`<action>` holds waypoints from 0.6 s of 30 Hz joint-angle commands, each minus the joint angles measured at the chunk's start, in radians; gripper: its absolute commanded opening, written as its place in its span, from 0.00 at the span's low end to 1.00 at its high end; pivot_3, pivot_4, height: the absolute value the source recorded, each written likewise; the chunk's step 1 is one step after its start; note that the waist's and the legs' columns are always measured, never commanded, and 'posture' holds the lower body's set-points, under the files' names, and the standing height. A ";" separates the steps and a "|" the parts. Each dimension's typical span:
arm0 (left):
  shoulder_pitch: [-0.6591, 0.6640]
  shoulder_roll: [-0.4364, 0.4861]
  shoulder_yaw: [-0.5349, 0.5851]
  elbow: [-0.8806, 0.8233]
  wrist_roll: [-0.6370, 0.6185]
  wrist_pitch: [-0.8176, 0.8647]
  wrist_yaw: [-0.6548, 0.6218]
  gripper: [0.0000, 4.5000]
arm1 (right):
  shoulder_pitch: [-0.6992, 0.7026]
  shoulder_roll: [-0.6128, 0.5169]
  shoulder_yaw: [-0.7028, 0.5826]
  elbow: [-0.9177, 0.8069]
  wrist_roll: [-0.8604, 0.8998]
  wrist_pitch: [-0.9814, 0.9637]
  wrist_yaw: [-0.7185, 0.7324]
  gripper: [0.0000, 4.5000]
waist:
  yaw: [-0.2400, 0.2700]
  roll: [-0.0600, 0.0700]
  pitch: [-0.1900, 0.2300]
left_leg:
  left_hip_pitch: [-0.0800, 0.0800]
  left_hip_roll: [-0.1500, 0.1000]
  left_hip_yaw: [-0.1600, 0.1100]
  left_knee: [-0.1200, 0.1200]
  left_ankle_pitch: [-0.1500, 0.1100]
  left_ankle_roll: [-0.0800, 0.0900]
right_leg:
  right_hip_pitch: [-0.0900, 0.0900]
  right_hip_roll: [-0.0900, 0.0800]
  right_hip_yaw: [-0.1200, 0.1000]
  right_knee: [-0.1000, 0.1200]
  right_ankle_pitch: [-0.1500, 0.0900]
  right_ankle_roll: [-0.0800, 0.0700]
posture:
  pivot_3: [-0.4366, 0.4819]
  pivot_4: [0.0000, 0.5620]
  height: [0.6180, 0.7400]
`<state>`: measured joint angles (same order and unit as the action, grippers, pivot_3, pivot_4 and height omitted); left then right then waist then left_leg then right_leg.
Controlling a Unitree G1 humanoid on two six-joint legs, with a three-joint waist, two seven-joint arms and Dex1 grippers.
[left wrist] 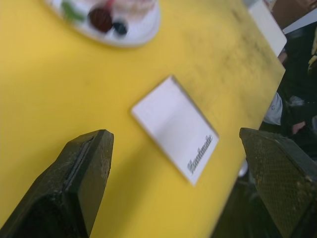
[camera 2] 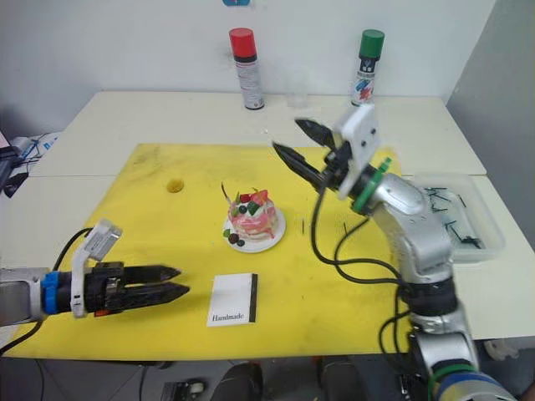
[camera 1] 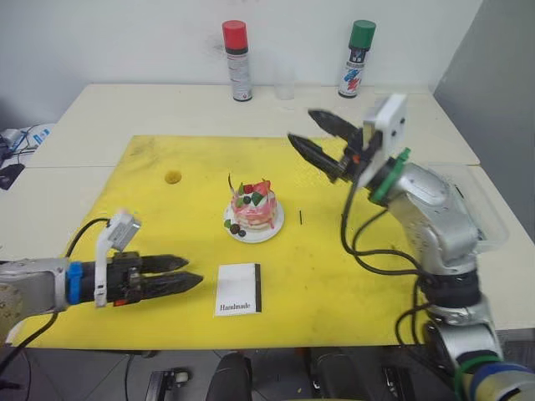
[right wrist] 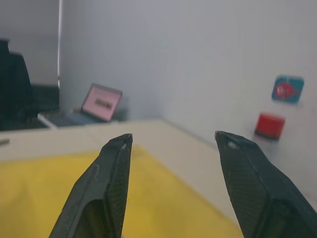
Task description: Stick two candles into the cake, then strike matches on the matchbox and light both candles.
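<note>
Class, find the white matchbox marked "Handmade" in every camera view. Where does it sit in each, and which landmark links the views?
Left eye: matchbox, low centre, on the yellow mat.
Right eye: matchbox, low centre, left of middle.
Left wrist: matchbox, centre, between the open fingers.
Right wrist: not in it.
Shared landmark: the cake, also partly at the left wrist view's edge.

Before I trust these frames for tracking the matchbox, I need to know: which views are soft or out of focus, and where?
Left wrist view: the matchbox lettering and the cake plate are blurred, though the left gripper reads clearly. Right wrist view: the right gripper is sharp, the laptop behind soft. Left eye view: the matchbox lettering is legible.
</note>
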<state>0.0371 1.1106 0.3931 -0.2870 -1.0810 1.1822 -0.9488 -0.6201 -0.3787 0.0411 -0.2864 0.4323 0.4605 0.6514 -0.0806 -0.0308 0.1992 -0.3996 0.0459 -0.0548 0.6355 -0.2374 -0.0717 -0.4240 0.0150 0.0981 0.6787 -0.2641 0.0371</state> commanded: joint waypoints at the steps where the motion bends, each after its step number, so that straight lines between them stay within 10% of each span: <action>1: -0.003 0.038 -0.016 0.039 -0.026 0.079 -0.046 1.00 | 0.067 -0.098 -0.025 -0.114 0.076 0.076 0.086 0.48 | 0.000 0.000 0.000 | 0.000 0.000 0.000 -0.001 0.000 0.000 | -0.001 0.000 0.000 0.000 0.000 0.000 | 0.48 0.27 1.00; 7: -0.097 -0.025 -0.107 0.122 -0.038 0.198 -0.007 1.00 | 0.182 -0.250 0.070 -0.184 0.061 0.141 0.196 0.01 | -0.002 0.000 0.000 | 0.002 0.001 0.000 -0.006 0.000 0.000 | -0.001 0.001 -0.001 0.001 0.001 0.001 | 0.48 0.27 1.00; 18: -0.253 -0.186 -0.181 0.170 -0.053 0.383 0.076 1.00 | 0.216 -0.303 0.229 -0.198 0.015 0.174 0.276 0.01 | 0.005 -0.001 0.000 | 0.002 -0.001 -0.001 -0.004 0.000 0.000 | 0.000 0.000 -0.001 0.001 0.002 0.004 | 0.48 0.27 1.00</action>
<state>-0.2116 0.9427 0.2269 -0.1003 -1.0994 1.5276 -0.8761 -0.4056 -0.6698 0.2623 -0.4455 0.4525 0.6436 0.9100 -0.0757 -0.0316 0.1988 -0.3979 0.0454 -0.0554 0.6314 -0.2373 -0.0718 -0.4239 0.0152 0.0973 0.6793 -0.2620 0.0412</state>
